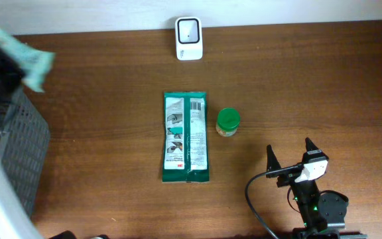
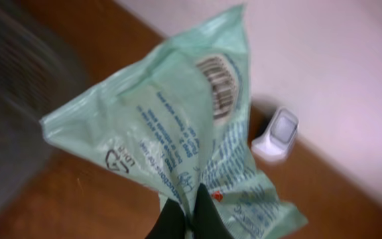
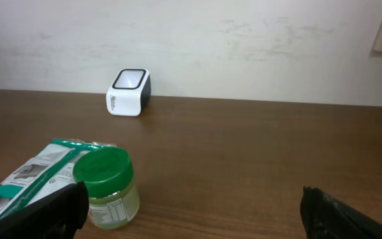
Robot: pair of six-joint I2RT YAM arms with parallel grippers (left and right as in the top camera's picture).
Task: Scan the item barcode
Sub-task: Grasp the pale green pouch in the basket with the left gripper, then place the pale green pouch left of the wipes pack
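Our left jaws are pinched shut on a pale green packet (image 2: 152, 136), held above the surface (image 1: 310, 79) at its left end, barcode (image 2: 217, 87) showing. The scanner (image 1: 189, 38) stands well apart, so we judge the scan itself not yet done. Right jaws gape wide, empty.

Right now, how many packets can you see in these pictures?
2. The left gripper holds a pale green packet near the basket; a dark green packet lies flat mid-table, beside the jar. The basket may hide more.
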